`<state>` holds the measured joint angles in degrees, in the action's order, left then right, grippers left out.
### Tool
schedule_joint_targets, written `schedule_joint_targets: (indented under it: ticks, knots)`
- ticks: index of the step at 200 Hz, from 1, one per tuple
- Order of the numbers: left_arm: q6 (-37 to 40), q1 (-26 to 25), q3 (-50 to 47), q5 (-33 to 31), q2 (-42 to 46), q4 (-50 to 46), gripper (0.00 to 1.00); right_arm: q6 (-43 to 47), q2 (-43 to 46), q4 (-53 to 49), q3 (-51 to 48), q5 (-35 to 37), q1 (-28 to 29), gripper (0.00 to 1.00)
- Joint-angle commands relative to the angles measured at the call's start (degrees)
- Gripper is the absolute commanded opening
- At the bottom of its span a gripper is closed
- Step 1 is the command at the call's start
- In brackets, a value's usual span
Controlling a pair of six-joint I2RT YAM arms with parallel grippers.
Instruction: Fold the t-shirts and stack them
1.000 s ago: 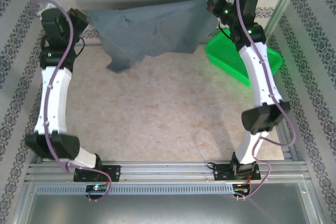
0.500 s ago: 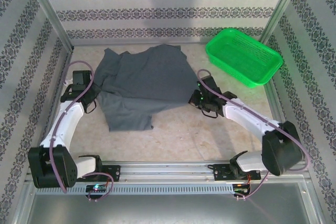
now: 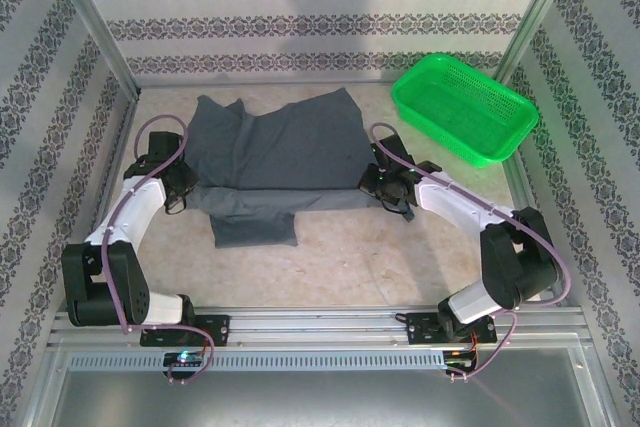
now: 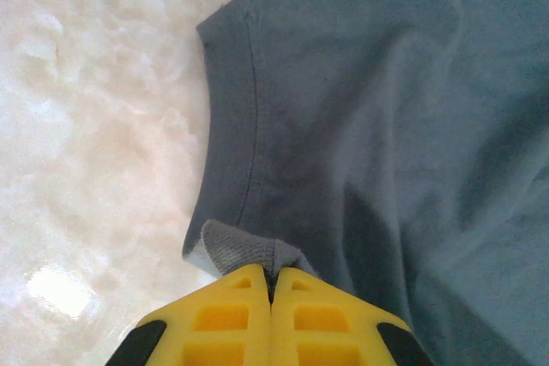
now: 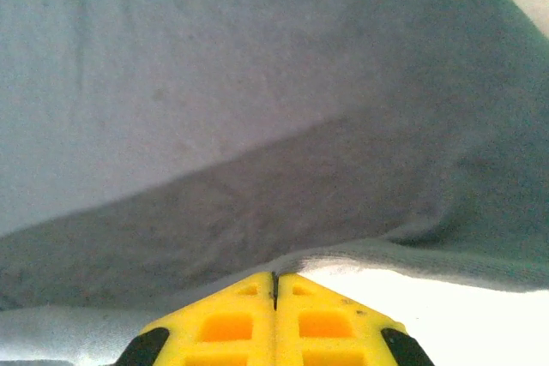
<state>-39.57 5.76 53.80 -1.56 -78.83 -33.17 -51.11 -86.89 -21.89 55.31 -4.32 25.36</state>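
Note:
A dark slate-grey t-shirt (image 3: 275, 152) lies spread on the table, with a smaller flap (image 3: 255, 219) reaching toward the near edge. My left gripper (image 3: 187, 186) sits low at the shirt's left edge. In the left wrist view it (image 4: 273, 274) is shut on a bunched pinch of the t-shirt (image 4: 386, 126) near a hemmed edge. At the shirt's right edge is my right gripper (image 3: 369, 181). The right wrist view has it (image 5: 274, 277) shut on the thin edge of the t-shirt (image 5: 257, 109), which drapes away from the yellow fingers (image 5: 223, 327).
A bright green mesh basket (image 3: 512, 125) stands at the back right, close to the right arm's elbow. Patterned walls and metal posts close in the table on three sides. Bare marbled tabletop (image 3: 350, 247) lies between the shirt and the arm bases.
Both arms have come down from holding the shirt high at the back wall. The shirt now lies on the table, and both grippers have shifted toward the near edge while still gripping it.

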Motion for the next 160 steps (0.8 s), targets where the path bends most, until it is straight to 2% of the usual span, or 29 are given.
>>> schedule_joint_targets:
  ticks: [1,30,70,115,146,152,160]
  knots:
    - [2.94,0.79,-3.40,1.03,-1.05,0.52,0.00,0.08,-2.04,-1.92,-1.14,-0.95,0.33,0.00]
    - [4.52,0.83,-6.27,1.92,-0.35,5.50,0.00,1.38,-5.05,-2.39,-0.06,-2.04,-0.28,0.00]
    - [6.14,0.79,-0.78,0.84,-2.81,7.76,0.00,3.46,-7.46,-2.45,5.45,-0.19,-2.82,0.00]
    - [7.98,0.84,9.61,0.70,-13.45,11.00,0.00,5.24,-13.49,-1.93,14.91,0.54,-4.92,0.00]
    - [8.76,0.83,13.58,1.59,-20.50,13.04,0.00,4.13,-17.98,-1.84,17.44,-0.86,-4.58,0.00]
    - [9.09,0.81,14.03,2.09,-21.76,12.89,0.09,3.65,-18.82,-1.93,17.46,-1.32,-4.42,0.00]
    - [9.46,0.83,14.62,2.51,-22.88,12.29,0.31,3.14,-19.56,-2.02,17.14,-1.97,-4.36,0.00]
